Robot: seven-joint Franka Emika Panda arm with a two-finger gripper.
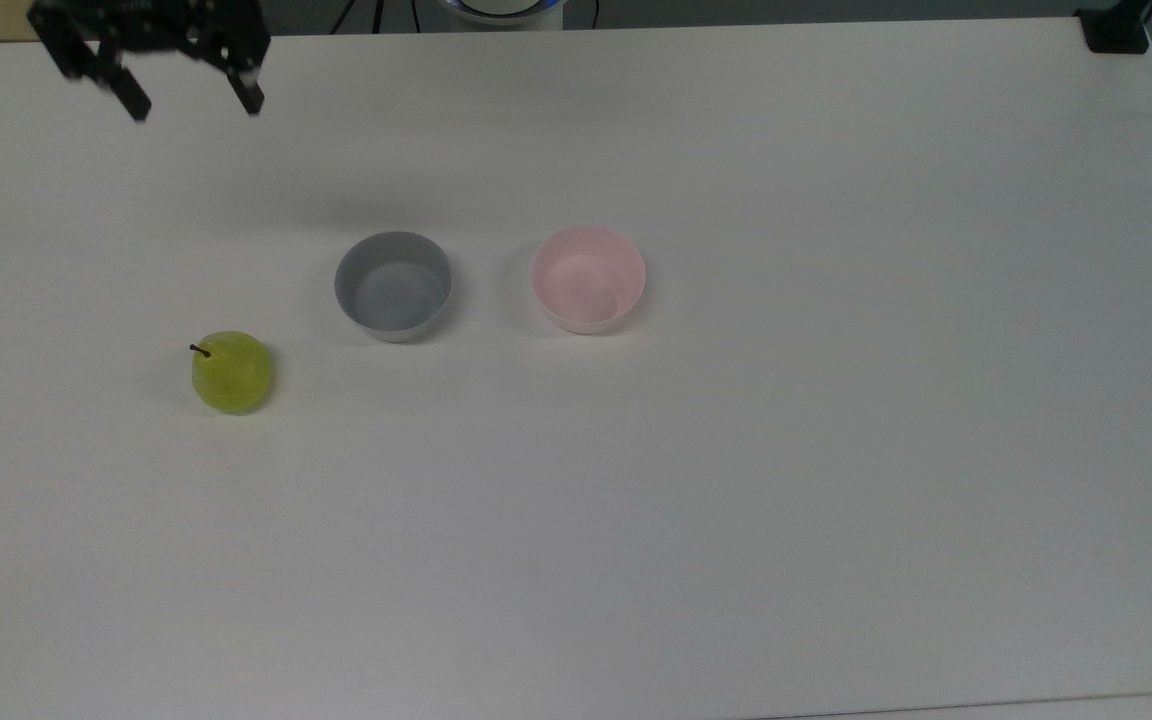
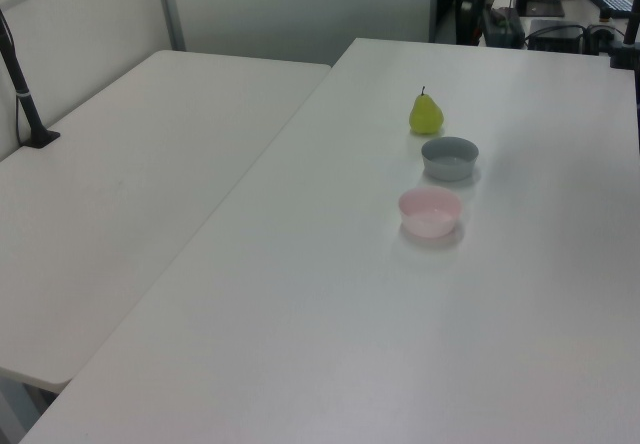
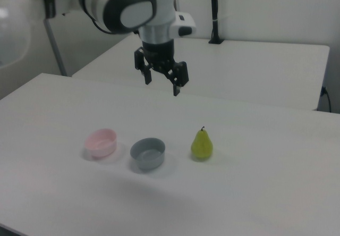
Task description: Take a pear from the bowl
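The yellow-green pear stands upright on the white table, its dark stem up, at the top view's left. The pale pink bowl sits with nothing in it near the table's middle, two bowl-widths from the pear. My gripper hangs open and holds nothing, high above the table; in the top view it is at the upper left corner, well apart from the pear.
A grey bowl, also holding nothing, stands between the pear and the pink bowl. A second white table lies at the left view's left. A black post stands behind the arm.
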